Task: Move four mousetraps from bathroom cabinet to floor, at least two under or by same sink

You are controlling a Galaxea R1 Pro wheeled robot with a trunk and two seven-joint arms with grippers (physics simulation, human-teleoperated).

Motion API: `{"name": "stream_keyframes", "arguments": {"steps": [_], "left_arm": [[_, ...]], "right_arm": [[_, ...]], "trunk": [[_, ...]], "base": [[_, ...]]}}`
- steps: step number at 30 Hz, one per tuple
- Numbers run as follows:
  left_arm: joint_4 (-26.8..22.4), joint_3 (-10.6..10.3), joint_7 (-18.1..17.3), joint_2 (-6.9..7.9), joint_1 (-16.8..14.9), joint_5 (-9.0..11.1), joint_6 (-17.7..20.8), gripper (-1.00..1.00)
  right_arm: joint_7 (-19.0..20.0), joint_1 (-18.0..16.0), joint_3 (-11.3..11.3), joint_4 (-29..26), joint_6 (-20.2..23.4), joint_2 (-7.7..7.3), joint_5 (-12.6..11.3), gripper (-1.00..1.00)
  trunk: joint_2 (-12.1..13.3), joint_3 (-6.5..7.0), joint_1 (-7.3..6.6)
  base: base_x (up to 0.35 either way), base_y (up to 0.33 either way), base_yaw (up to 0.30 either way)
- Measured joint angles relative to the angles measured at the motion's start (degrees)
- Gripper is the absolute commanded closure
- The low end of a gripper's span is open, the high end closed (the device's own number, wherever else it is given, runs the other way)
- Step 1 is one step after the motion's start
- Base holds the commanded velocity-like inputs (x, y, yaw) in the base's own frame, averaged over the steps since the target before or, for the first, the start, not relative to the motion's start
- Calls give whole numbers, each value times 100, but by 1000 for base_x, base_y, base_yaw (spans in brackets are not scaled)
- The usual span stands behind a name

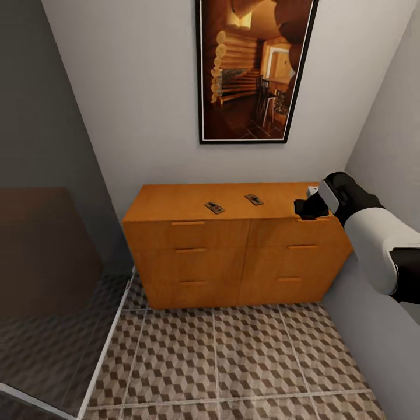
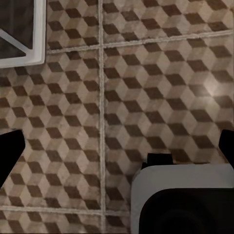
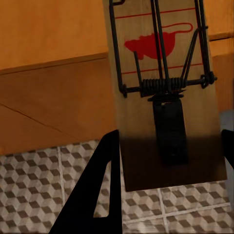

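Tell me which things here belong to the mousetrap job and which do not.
Job:
- mousetrap in right tool
- two mousetraps on top
- cabinet
- bathroom floor
- right tool

Not the job:
- framed picture
- glass partition

Orange-brown cabinet [image 1: 233, 245] — cube-patterned brown-beige floor [image 1: 245, 361]

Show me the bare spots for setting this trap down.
The bathroom floor in front of the cabinet is open tile, bordered at the left by a white-edged strip. On the cabinet top, two mousetraps lie mid-surface; its left end is bare. The right gripper with its held mousetrap crowds the right end.
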Motion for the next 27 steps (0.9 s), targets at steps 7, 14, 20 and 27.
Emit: {"name": "stream_keyframes", "arguments": {"steps": [7,14,20,27], "left_arm": [[0,-1,-4,0,5,0,-1,-100],[0,-1,-4,0,5,0,-3,-100],[1,-1,-2,0,3,0,-4,-100],[0,-1,-3,0,5,0,-1,-100]], "right_arm": [[0,0,2,44,-8,0,0,100],[-1,0,3,55,-11,0,0,100],[-1,0,6,71,-12,0,0,100],[-1,0,8,141,-16,3,-3,100]], "trunk": [[0,0,0],[0,0,0],[0,0,-3],[0,0,-4]], "base": [[-336,0,0],[-322,0,0],[-111,0,0],[-12,0,0]]}}
